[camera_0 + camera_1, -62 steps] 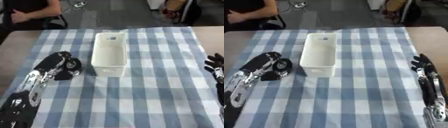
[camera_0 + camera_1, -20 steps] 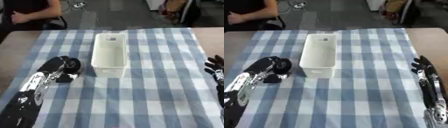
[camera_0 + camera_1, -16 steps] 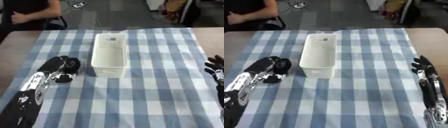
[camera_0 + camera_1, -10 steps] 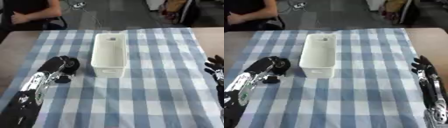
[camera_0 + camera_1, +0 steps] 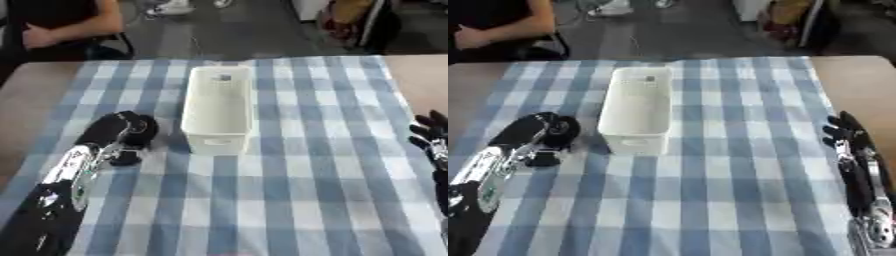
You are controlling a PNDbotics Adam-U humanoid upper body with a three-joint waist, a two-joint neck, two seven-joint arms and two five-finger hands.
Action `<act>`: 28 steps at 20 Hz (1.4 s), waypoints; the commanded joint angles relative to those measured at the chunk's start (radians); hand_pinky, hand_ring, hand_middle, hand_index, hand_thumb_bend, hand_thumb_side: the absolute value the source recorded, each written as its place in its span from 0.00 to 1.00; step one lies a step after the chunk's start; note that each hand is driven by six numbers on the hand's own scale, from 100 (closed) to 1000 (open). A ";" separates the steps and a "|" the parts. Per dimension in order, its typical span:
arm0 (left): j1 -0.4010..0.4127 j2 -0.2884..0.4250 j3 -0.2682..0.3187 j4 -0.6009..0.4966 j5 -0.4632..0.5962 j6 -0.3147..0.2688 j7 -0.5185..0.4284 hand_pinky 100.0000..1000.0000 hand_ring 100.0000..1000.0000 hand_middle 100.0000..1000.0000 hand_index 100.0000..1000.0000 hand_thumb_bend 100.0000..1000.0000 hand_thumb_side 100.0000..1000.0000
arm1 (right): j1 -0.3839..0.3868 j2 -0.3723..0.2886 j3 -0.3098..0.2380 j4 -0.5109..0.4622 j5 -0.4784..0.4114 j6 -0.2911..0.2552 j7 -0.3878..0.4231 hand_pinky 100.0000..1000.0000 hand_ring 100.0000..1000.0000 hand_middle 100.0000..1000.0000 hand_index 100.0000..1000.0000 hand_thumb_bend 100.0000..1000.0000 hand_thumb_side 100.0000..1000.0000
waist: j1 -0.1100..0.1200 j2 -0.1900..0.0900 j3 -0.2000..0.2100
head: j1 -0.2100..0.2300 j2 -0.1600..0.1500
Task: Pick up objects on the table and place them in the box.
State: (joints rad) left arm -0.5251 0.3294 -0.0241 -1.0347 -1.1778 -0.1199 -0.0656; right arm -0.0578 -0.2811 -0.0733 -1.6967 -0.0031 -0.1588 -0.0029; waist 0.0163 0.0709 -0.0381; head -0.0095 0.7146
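Curling my left hand (image 5: 118,134) fingers round a small dark object (image 5: 125,156) on the counter (image 5: 306,200), just left of the white box (image 5: 217,107); risk: it slips, hand hides it | right hand (image 5: 846,137) idle, fingers straight

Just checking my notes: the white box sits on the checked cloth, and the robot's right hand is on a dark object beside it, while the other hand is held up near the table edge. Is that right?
Not quite: it is the left hand on the dark object, left of the white box, as the left eye view shows. The right hand is the one held up near the table edge. The checked cloth part is correct.
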 commanded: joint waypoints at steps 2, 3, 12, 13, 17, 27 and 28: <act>-0.008 0.017 0.009 -0.014 0.005 0.001 0.016 0.90 0.74 0.72 0.18 0.00 0.17 | -0.004 -0.009 -0.005 -0.022 0.001 -0.001 -0.002 0.85 0.85 0.84 0.96 0.00 0.71 | -0.002 -0.008 0.000 | 0.001 -0.012; -0.008 0.017 0.009 -0.014 0.004 0.000 0.017 0.90 0.74 0.72 0.18 0.00 0.17 | -0.004 -0.009 -0.005 -0.022 0.001 -0.001 -0.002 0.85 0.85 0.84 0.96 0.00 0.71 | -0.002 -0.008 0.000 | 0.001 -0.012; -0.010 0.027 0.017 -0.039 0.003 0.003 0.028 0.88 0.72 0.69 0.14 0.00 0.19 | -0.004 -0.009 -0.006 -0.022 0.002 0.000 -0.003 0.84 0.85 0.84 0.96 0.00 0.71 | -0.001 -0.009 0.000 | -0.003 -0.011; -0.010 0.029 0.019 -0.044 0.003 0.004 0.029 0.88 0.72 0.69 0.14 0.00 0.19 | -0.004 -0.009 -0.006 -0.022 0.002 0.000 -0.003 0.84 0.85 0.84 0.96 0.00 0.71 | -0.001 -0.009 0.000 | -0.003 -0.011; -0.015 0.049 0.032 -0.086 0.011 0.015 0.036 0.88 0.72 0.69 0.13 0.00 0.21 | -0.003 -0.010 -0.006 -0.022 0.002 0.000 -0.004 0.84 0.85 0.84 0.96 0.00 0.71 | 0.001 -0.010 0.001 | -0.008 -0.011; -0.035 0.082 0.052 -0.170 0.062 0.038 0.041 0.88 0.71 0.68 0.12 0.00 0.23 | -0.003 -0.013 -0.007 -0.020 0.003 0.000 -0.005 0.84 0.85 0.84 0.96 0.00 0.71 | 0.003 -0.014 0.002 | -0.013 -0.015; -0.039 0.082 0.049 -0.175 0.064 0.036 0.040 0.88 0.71 0.68 0.12 0.00 0.23 | -0.003 -0.013 -0.008 -0.020 0.002 0.000 -0.005 0.84 0.85 0.84 0.96 0.00 0.71 | 0.003 -0.014 0.002 | -0.013 -0.016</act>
State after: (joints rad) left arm -0.5402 0.3829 0.0193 -1.1791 -1.1213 -0.0867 -0.0289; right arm -0.0578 -0.2811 -0.0738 -1.6967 -0.0030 -0.1578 -0.0053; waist 0.0175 0.0706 -0.0364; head -0.0110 0.7092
